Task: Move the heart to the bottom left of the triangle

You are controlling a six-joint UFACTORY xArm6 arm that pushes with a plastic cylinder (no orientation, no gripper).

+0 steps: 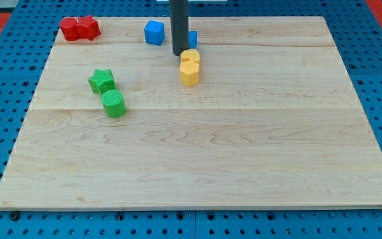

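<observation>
At the view's top centre you see my tip [179, 53] | yellow heart [190, 56] touching its right, above yellow block [188, 74] | blue block [192, 38] behind rod | no jaws, only a rod

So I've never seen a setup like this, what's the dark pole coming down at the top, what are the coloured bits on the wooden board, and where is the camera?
The dark pole is the end of a robot arm. It has no hand and holds nothing; its lower end, my tip, slides over the pale wooden board and pushes blocks. There is one picture; it looks down on the board at a slant, but the camera's mounting isn't on record. The tip sits just above and left of two yellow blocks, near the view's top, whose shapes are hard to make out. A blue cube lies to its left, and another blue block is mostly hidden behind the rod. Two red blocks touch at top left. A green star and a green cylinder lie lower left.
</observation>
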